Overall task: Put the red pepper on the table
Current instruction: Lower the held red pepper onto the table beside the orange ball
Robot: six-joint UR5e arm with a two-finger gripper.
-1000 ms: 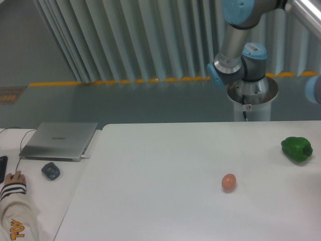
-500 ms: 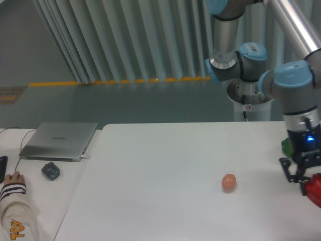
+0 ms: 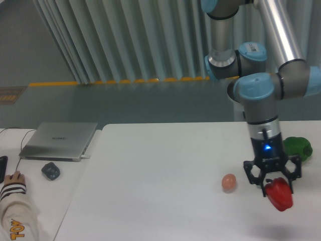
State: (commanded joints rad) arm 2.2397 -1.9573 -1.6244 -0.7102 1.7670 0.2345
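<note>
so the arm has swung in from the right edge, pincer (image 3: 273,185) pinching the red pepper (image 3: 279,194) well above the table (image 3: 150,191) near the egg (image 3: 228,182), looks about ready to set down.

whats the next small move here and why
Probably lower straight down. The gripper is shut on the red pepper, which seems to hang above the table, with a faint shadow below it. The egg sits to one side and the green pepper behind, so the spot underneath looks free.
</note>
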